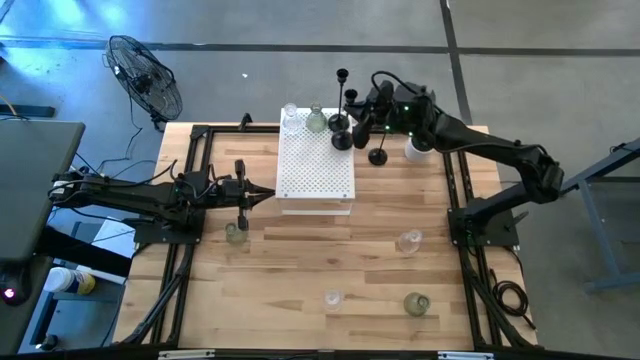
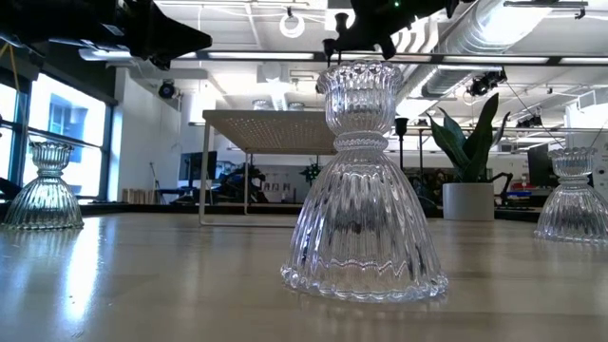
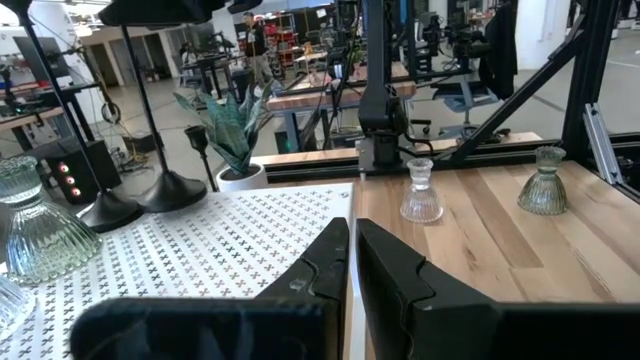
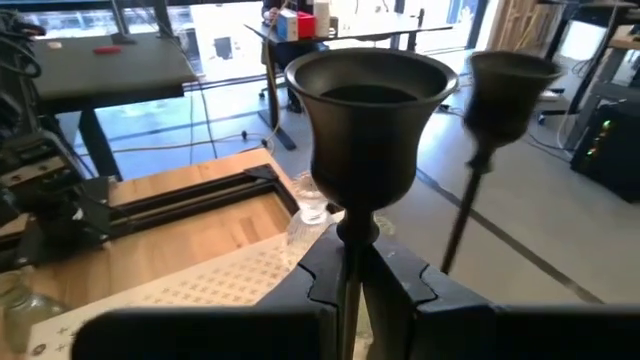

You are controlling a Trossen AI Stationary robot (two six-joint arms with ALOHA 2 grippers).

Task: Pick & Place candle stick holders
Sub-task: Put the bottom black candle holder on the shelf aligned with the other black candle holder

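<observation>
The right gripper [image 1: 352, 128] clamps the thin stem of a black candle stick holder [image 4: 368, 128] at the far right corner of the white perforated box [image 1: 315, 165], its fingers closed tight around the stem just under the cup; whether the base rests on the box cannot be told. Already on the box, along its far edge, stand a clear glass holder [image 1: 291, 115], a greenish glass holder [image 1: 316, 121] and a taller black holder [image 1: 343, 98]. Another black holder [image 1: 378, 155] stands on the table [image 1: 300, 270] just right of the box, beside the white pot [image 1: 416, 149] of the green plant. The left gripper [image 1: 262, 194] hangs at the box's left edge, its fingers nearly together and empty. Well short of the box, four glass holders wait on the table: one near the box's left front corner [image 1: 236, 233], one to its front right [image 1: 408, 241], and a clear one [image 1: 333, 298] and a greenish one [image 1: 416, 303] near the table's front edge. By this count the job looks roughly half done.
</observation>
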